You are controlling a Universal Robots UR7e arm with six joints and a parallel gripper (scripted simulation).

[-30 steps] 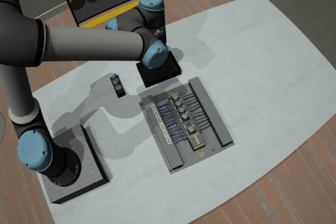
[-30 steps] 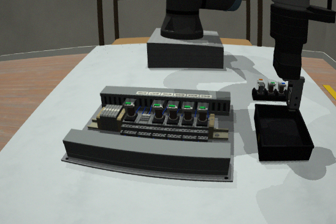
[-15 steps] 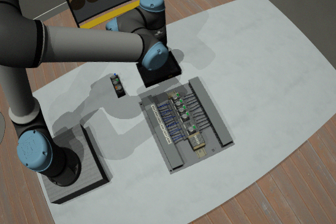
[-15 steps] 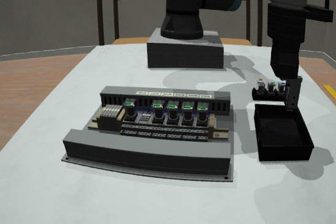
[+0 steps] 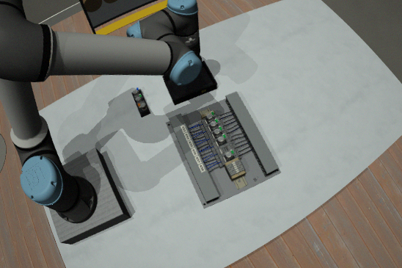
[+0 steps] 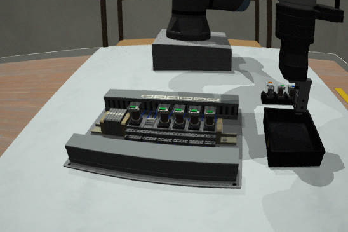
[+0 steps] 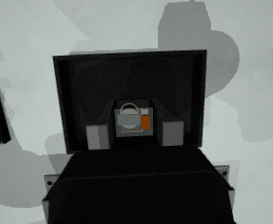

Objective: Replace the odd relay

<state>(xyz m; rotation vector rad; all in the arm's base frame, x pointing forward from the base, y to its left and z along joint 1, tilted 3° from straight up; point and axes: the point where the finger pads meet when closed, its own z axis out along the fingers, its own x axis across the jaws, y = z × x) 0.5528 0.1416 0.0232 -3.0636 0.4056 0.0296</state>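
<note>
Orange-buttoned relay [image 7: 132, 122], the pulled one, shown in the grip of the gripper [image 6: 298, 111] [image 7: 133, 111]. In the exterior view, from left to right: one green-buttoned relay [image 5: 229, 154] [image 6: 135, 114] is standing upright in the row on the panel [image 5: 253, 186] [image 6: 153, 182] [image 7: 49, 179]; beside it a socket [image 5: 226, 147] [image 6: 150, 122] is lying vacant; four more green-buttoned relays [image 5: 221, 139] [image 6: 179, 117] are standing in line. Farther right, the spare rack [image 5: 144, 113] [image 6: 277, 100] is bearing an orange-buttoned spare [image 6: 270, 91], a green-buttoned spare [image 6: 281, 90], the matching one, and a blue-buttoned spare [image 6: 291, 91]. At far right, the fingers are closing firmly on the pulled relay's two sides, suspending it over the tray [image 5: 194, 96] [image 6: 295, 153] [image 7: 204, 100], about midway between the wall on the spare rack's side and the one opposite. Whether the relay is touching the tray cannot be told.
</note>
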